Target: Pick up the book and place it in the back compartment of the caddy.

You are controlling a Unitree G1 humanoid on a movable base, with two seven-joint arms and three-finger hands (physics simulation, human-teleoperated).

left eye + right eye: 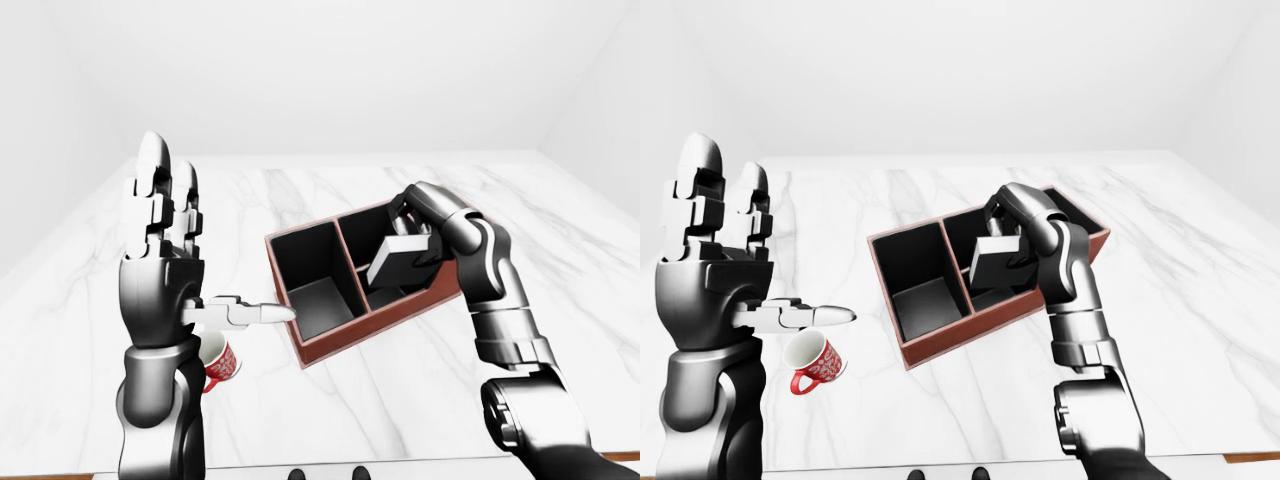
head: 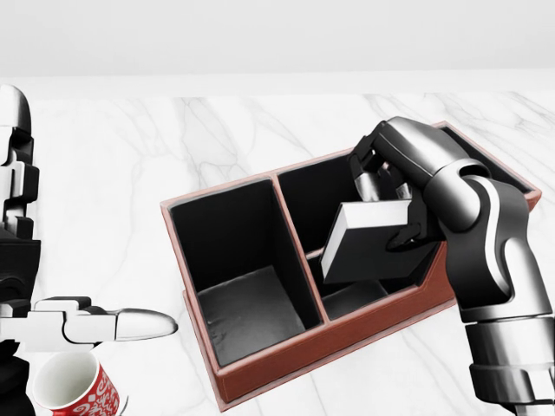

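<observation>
A reddish-brown caddy [image 2: 260, 368] with black insides lies on the white marble table [image 2: 113, 156]. It has one big compartment on the left and two smaller ones in the middle and another on the right. My right hand [image 2: 388, 201] is shut on the grey book [image 2: 368, 244] and holds it tilted over the divider between the two middle compartments. The book's lower edge dips inside the caddy walls. My left hand [image 1: 190, 270] is raised at the left of the view, open and holding nothing, with its fingers up and its thumb pointing toward the caddy.
A red-and-white mug [image 1: 812, 362] stands upright on the table below my left thumb, left of the caddy. The table's near edge runs along the bottom of the eye views. White walls surround the table.
</observation>
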